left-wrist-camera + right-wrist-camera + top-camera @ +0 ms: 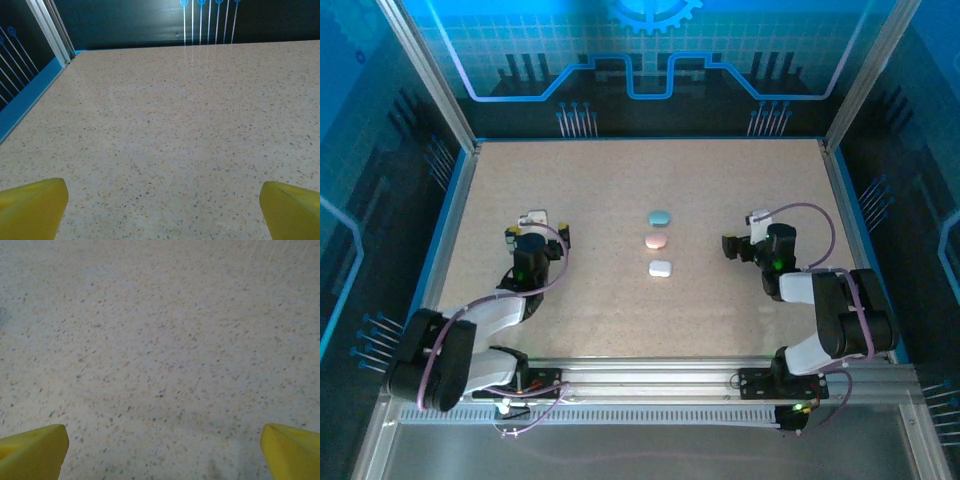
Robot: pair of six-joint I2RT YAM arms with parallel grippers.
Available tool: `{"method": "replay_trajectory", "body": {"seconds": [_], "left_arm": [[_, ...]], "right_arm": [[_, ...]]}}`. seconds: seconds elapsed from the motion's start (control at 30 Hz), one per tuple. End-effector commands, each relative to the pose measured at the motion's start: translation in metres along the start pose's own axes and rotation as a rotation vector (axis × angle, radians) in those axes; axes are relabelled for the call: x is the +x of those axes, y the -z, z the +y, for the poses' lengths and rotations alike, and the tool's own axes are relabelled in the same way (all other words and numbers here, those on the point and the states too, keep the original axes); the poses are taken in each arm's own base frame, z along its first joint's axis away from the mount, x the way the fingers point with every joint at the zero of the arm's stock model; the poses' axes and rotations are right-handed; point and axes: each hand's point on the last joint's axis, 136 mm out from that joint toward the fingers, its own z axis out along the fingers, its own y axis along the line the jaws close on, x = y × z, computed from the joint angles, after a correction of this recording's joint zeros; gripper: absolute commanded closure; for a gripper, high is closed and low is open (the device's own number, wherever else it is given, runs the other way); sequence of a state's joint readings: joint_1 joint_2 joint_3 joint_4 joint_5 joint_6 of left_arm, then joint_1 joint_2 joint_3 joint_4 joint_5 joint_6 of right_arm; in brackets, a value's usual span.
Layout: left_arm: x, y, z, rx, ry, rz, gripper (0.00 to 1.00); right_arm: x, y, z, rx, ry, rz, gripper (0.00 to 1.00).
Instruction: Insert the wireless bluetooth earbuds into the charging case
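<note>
Three closed, pebble-shaped charging cases lie in a short column at mid-table: a light blue case (660,217) farthest back, a pink case (656,241) in the middle, and a white case (660,268) nearest. The earbuds are out of view. My left gripper (529,228) hovers well to the left of the cases. In the left wrist view this gripper (163,200) is open, with bare table between its yellow fingertips (45,200). My right gripper (750,232) sits to the right of the cases, and in the right wrist view it (164,440) is likewise open and holds nothing.
The speckled beige table (620,180) is bordered by a blue rim and metal frame posts (50,30) at the back left. Dark panel walls enclose the back and sides. Both arm bases sit on the rail at the near edge (650,380).
</note>
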State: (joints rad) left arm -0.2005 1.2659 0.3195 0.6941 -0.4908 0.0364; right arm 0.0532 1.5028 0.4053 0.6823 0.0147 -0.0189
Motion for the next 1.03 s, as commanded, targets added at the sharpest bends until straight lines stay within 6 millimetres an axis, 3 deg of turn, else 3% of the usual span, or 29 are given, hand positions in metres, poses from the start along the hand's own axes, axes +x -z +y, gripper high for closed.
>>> {"method": "replay_trajectory", "body": {"seconds": [0.0,0.13,0.3,0.37,0.47,0.57,1.0], "left_arm": [[-0.01,-0.008,-0.009,0.078,0.019,-0.091,0.01],[-0.008,-0.015,-0.008,0.118,0.031,-0.118,0.01],[0.009,-0.021,-0.001,0.178,0.107,-0.156,0.01],[0.014,-0.022,0.006,0.156,0.127,-0.114,0.01],[0.016,-0.04,0.023,0.047,0.171,-0.031,0.01],[0.014,-0.046,0.012,0.049,0.114,-0.01,0.01],[0.014,-0.046,0.009,0.063,0.107,-0.011,0.01]], "right_arm": [[-0.029,-0.001,-0.009,0.063,-0.002,-0.091,0.0],[-0.029,-0.001,-0.01,0.061,-0.002,-0.092,0.0],[-0.029,-0.001,-0.01,0.062,-0.002,-0.092,0.0],[-0.029,-0.001,-0.01,0.061,-0.003,-0.091,0.0],[-0.029,-0.001,-0.009,0.06,-0.002,-0.092,0.0],[-0.029,-0.001,-0.009,0.06,-0.002,-0.093,0.0],[-0.03,-0.001,-0.009,0.058,-0.003,-0.093,0.0]]}}
